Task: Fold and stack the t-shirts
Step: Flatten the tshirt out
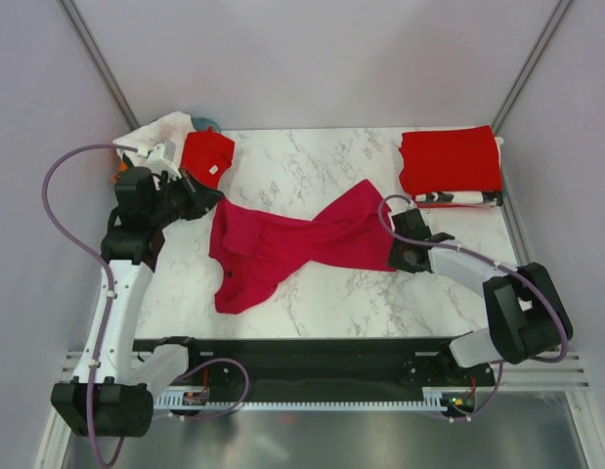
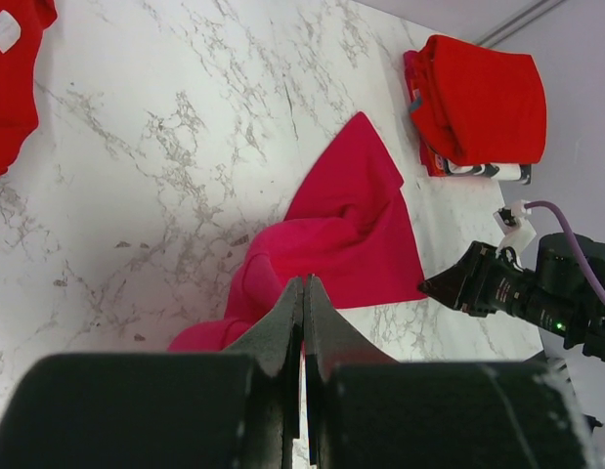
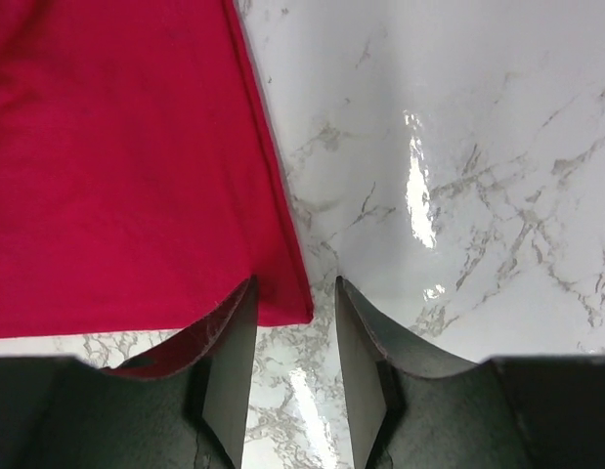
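Shirt [image 1: 292, 244], crimson, sprawled unfolded mid-counter. Left gripper [image 2: 304, 283] closed tight at its left corner, hold unconfirmed. Right gripper [image 3: 294, 288] parted astride the right hem corner, seemingly to stretch flat. Folded stack [image 1: 449, 161] at far-right corner.

A white bench [image 1: 312, 161] veined with grey marbling fills a small booth. Plain pale lilac-grey walls [image 1: 312, 59] close it in at the back and on both sides, with slim metal posts [image 1: 95, 57] along the two back corners. A black strip [image 1: 312, 354] borders the near edge, then a slotted pale rail [image 1: 312, 396], then a dull grey metal sheet [image 1: 312, 440]. The light is soft and even, and the right wrist view catches a bright glare patch [image 3: 416, 186] on the glossy top
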### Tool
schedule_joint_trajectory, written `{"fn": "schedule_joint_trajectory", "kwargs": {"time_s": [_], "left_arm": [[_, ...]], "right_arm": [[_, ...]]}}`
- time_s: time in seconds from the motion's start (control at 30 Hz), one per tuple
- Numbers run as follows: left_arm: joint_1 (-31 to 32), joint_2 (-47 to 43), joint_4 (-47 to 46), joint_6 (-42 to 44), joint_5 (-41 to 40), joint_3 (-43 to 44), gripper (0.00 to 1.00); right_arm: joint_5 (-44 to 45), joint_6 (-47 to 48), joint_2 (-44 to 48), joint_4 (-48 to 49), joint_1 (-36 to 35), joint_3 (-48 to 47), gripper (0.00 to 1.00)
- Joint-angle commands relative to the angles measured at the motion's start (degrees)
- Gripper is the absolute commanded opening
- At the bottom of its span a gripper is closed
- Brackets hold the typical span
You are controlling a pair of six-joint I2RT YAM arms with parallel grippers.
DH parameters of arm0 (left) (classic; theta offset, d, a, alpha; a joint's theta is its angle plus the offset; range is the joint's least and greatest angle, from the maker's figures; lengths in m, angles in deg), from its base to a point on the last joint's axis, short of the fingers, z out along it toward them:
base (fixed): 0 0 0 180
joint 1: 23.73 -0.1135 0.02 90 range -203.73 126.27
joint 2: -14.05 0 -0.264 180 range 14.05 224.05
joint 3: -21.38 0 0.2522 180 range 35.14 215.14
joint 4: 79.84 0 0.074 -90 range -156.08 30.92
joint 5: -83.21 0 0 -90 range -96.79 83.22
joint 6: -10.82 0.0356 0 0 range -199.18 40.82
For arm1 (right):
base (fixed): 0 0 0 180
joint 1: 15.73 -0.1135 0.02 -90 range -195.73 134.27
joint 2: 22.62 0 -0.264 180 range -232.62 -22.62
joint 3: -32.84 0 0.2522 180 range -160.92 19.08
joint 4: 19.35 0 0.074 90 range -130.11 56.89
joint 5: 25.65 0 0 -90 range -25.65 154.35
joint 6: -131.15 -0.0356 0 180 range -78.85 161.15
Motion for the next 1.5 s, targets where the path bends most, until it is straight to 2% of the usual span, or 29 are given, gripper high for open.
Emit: {"fn": "schedule_joint_trajectory", "kwargs": {"time_s": [0.0, 0.07, 0.1, 0.17, 0.33, 0.47, 0.63, 0.77, 0.87, 1.0, 1.1, 1.3, 1.4, 1.47], "left_arm": [[-0.1, -0.7, -2.5, 1.3, -0.3, -0.5, 0.02], [-0.1, -0.8, -2.6, 1.2, -0.2, -1.0, 0.02], [-0.1, -0.8, -2.6, 1.2, -0.1, -1.3, 0.02], [-0.1, -0.5, -2.9, 1.0, 1.6, -1.9, 0.02], [0.3, 0.3, -2.9, -0.5, 4.7, -4.4, 0.02], [3.9, -0.3, -3.6, -1.1, 2.2, -8.1, 0.02], [13.3, 2.9, -5.4, -3.5, -6.0, -14.5, 0.02], [14.0, 5.1, -7.7, -6.4, -7.3, -16.2, 0.02], [14.7, 6.6, -9.1, -7.9, -6.8, -13.8, 0.02], [17.1, 5.9, -6.7, -9.3, -7.1, -8.6, 0.02], [17.4, 1.7, -2.9, -10.0, -6.6, -6.5, 0.02], [17.6, -7.1, 11.8, -9.7, -3.4, -4.3, 0.02], [17.7, -8.5, 14.1, -11.2, 0.4, -5.8, 0.02], [17.6, -7.4, 12.1, -11.8, 1.0, -6.8, 0.02]], "right_arm": [[-0.4, -0.8, -1.8, 0.6, -0.6, 0.2, 0.35], [-0.8, -0.2, -3.3, 0.7, -0.6, -0.1, 0.20], [-0.9, -0.1, -3.7, 0.6, -0.6, -0.4, 0.08], [0.4, -0.2, -2.7, -0.7, -0.5, -1.1, 0.00], [5.0, -0.9, 6.4, -4.4, 3.8, -1.5, 0.00], [5.4, -0.4, 12.5, -6.5, 13.1, -1.3, 0.00], [8.1, -0.9, 13.5, -7.2, 18.0, -0.7, 0.00], [11.1, -3.0, 13.0, -6.9, 20.0, 0.2, 0.00], [13.0, -4.4, 13.2, -6.9, 22.4, 0.8, 0.00], [10.8, -4.0, 14.6, -4.4, 22.8, 2.1, 0.00], [9.6, -3.3, 14.4, -4.4, 22.9, 1.4, 0.00], [6.8, -3.2, 13.8, -3.6, 22.8, 2.0, 0.00], [6.0, -3.1, 13.6, -2.9, 22.8, 2.2, 0.00], [5.5, -3.1, 13.5, -2.8, 22.9, 2.2, 0.00]]}}
